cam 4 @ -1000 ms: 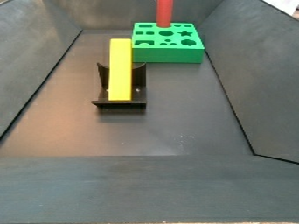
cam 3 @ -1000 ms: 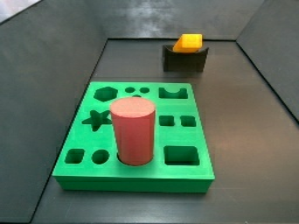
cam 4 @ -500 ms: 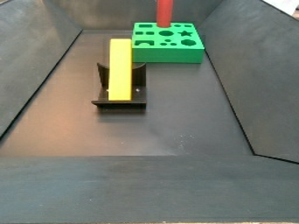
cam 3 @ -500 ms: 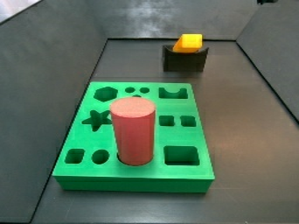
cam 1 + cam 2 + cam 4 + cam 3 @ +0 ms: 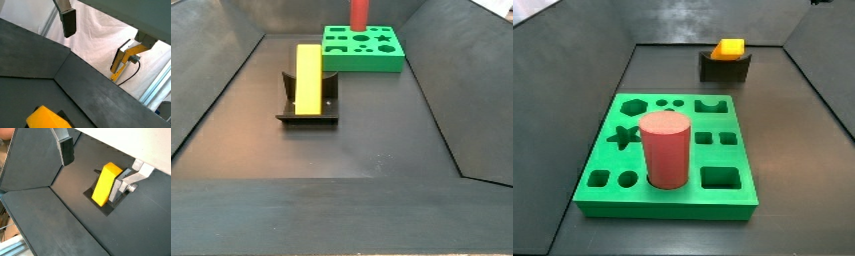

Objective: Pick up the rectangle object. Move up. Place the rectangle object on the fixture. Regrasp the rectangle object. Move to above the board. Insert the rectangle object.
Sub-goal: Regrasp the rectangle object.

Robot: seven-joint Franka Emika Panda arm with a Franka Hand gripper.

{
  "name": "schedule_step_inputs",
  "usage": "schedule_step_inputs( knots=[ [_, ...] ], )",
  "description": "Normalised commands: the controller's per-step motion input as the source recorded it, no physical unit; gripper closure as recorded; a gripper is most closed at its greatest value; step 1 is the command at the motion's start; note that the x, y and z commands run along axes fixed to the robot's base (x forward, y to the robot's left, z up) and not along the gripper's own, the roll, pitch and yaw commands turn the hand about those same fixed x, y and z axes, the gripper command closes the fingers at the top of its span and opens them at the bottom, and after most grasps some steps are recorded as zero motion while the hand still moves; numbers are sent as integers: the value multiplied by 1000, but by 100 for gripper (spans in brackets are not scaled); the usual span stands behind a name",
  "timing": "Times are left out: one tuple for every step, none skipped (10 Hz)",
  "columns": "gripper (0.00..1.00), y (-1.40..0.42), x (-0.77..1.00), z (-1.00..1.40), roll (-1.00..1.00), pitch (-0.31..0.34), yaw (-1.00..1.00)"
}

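Note:
The yellow-orange rectangle object [image 5: 728, 47] lies in the notch of the dark fixture [image 5: 724, 69] at the back of the bin. It lies lengthwise along the fixture [image 5: 306, 115] in a side view [image 5: 309, 76]. My gripper [image 5: 100, 162] is open and empty, above the rectangle object [image 5: 103, 184] and clear of it. One finger [image 5: 65, 150] is far off to the side and one finger [image 5: 135, 176] is well above the block. A wrist view shows only a corner of the block [image 5: 47, 118] below the gripper [image 5: 107, 30]. The green board [image 5: 727, 150] lies apart from the fixture.
A red cylinder [image 5: 664, 150] stands upright in a round hole of the board, also seen in a side view [image 5: 360, 12] on the board [image 5: 385, 60]. Sloping dark bin walls [image 5: 225, 90] enclose the floor on all sides.

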Motion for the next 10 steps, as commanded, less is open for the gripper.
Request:
schedule_step_inputs(
  knots=[
    [0, -58, 236, -18, 176, 7, 119],
    [0, -57, 229, -22, 168, 16, 102],
    [0, -54, 224, -24, 160, 24, 95],
    [0, -51, 217, -27, 151, 34, 88],
    [0, -49, 212, -28, 144, 42, 84],
    [0, -50, 208, -30, 139, 47, 84],
    [0, -50, 204, -31, 135, 51, 85],
    [0, -49, 202, -31, 132, 56, 86],
    [0, -48, 200, -32, 130, 58, 87],
    [0, -47, 198, -31, 128, 60, 88]
  ],
)
